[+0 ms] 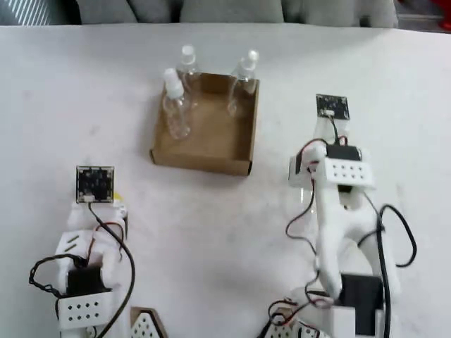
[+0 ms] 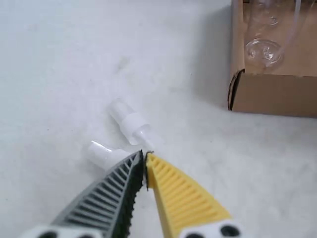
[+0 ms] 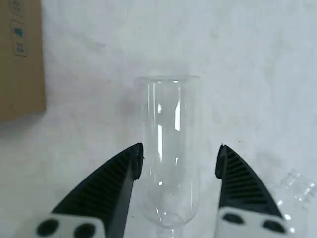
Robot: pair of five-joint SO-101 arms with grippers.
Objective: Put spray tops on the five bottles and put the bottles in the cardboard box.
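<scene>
Wide-open right gripper (image 3: 179, 151) astride bare bottle (image 3: 171, 139), left gripper (image 2: 145, 156) closed empty beside spray tops (image 2: 131, 126); capping step: grip bottle and top, then join them

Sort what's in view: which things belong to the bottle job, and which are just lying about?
Job: cardboard box, three capped bottles in it, two loose spray tops, two more bottles on the table.
Lying about: grey cushions beyond the table.

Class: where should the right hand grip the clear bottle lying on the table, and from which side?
Grip the bottle mid-body, from above: it lies flat on the table, its straight cylindrical walls between the open fingers of the right hand.
</scene>
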